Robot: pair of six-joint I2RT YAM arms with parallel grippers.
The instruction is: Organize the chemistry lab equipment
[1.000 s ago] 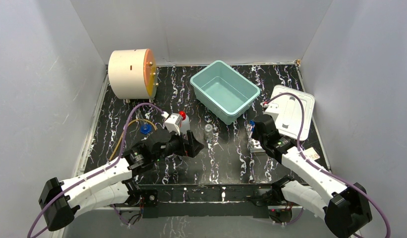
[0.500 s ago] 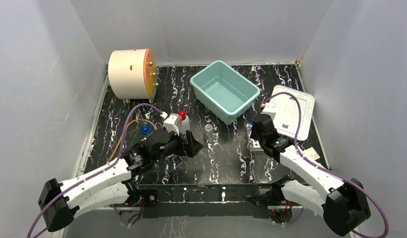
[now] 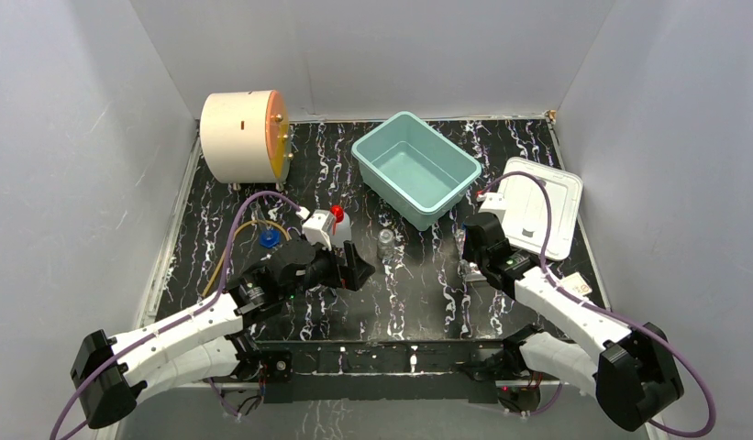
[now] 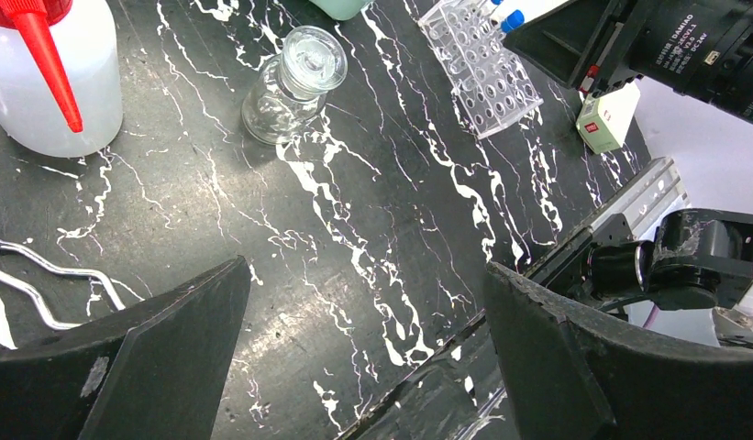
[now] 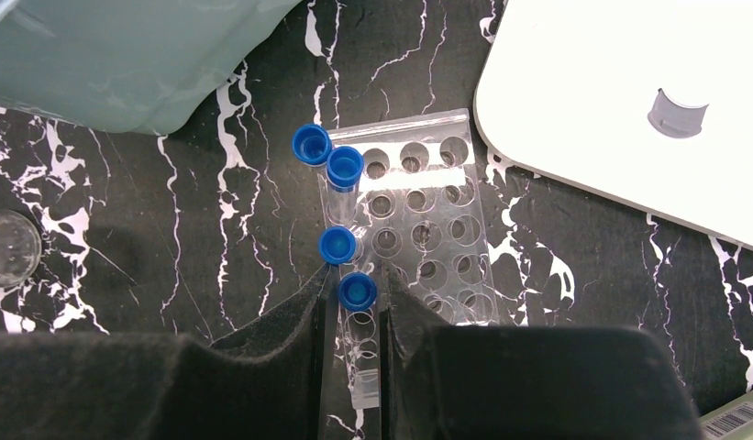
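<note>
- Right wrist cam: blue-capped tube (image 5: 358,290) pinched in my right gripper (image 5: 356,298), at the clear rack's (image 5: 427,229) left edge.
- Left gripper (image 4: 365,268) spread wide, empty, near the vial (image 4: 290,87).
- Risk, I'd guess: tube misses its hole, bumps the other tubes (image 5: 344,169), tips the rack.

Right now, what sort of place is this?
Probably a mock chemistry bench for robot practice, not a working laboratory: a white squeeze bottle, a clear tube rack with blue-capped tubes, and plain grey walls boxing in the marbled table.
</note>
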